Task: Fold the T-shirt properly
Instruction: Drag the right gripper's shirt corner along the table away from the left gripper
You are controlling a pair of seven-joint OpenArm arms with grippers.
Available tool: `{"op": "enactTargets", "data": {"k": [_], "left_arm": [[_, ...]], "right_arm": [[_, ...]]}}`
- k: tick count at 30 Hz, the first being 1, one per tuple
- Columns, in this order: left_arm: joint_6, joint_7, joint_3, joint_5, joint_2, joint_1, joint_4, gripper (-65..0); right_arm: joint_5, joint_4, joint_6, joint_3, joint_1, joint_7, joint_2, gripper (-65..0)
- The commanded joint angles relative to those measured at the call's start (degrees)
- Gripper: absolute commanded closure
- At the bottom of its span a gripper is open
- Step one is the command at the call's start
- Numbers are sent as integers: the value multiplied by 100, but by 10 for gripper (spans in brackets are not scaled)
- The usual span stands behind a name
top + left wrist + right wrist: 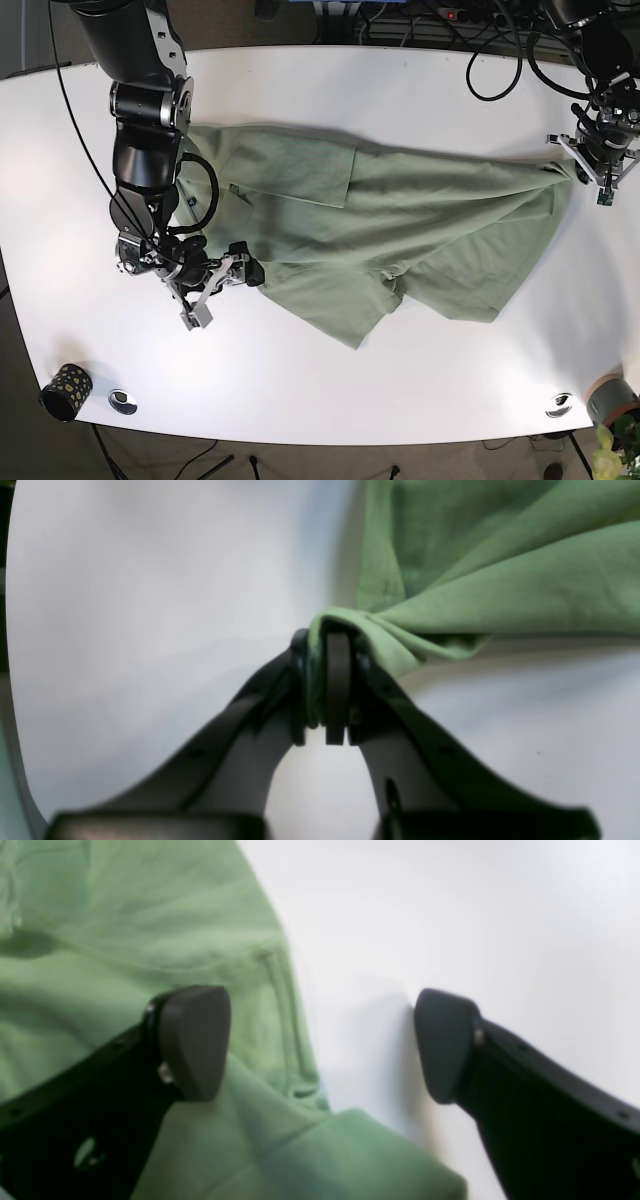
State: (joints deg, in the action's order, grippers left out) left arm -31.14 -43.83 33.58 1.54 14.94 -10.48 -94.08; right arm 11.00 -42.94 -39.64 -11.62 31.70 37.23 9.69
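Observation:
A light green T-shirt (400, 230) lies spread and creased across the white table (330, 390). My left gripper (598, 165) is at the shirt's right tip and is shut on a bunched fold of the fabric, as the left wrist view shows (327, 690), with the cloth (500, 580) pulled taut from it. My right gripper (221, 291) is open at the shirt's lower left edge. In the right wrist view (320, 1045) one finger (195, 1040) is over the cloth (125, 940) and the other (445, 1045) is over bare table.
A black dotted cup (62, 390) stands at the front left corner. Metal grommets (122, 401) (559, 404) sit near the front edge. A grey pot (612, 400) is at the front right. Cables (480, 40) run along the back edge.

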Motion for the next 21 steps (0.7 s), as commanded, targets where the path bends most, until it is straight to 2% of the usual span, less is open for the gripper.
{"op": "enactTargets", "data": {"k": [1,3,14,18,21], "left_arm": [[6,106,22,35,102,50,-108,0],[6,106,22,35,102,50,-108,0],[6,106,22,35,110,50,-108,0],[6,106,22,35,128,50,-117,0],[6,106,22,35,128,50,-117,0]], "right_arm": [[126,-62,-36,173,183,-62,-16,-539],[73,-62,-36,199,175,-71,-165,-539],[64,-53,-36,208,166,-211,-534,-530],[64,-45,-36,208,148,-466,-561,-404],[64,-36,-36,208,104,-633,-561,-271]]}}
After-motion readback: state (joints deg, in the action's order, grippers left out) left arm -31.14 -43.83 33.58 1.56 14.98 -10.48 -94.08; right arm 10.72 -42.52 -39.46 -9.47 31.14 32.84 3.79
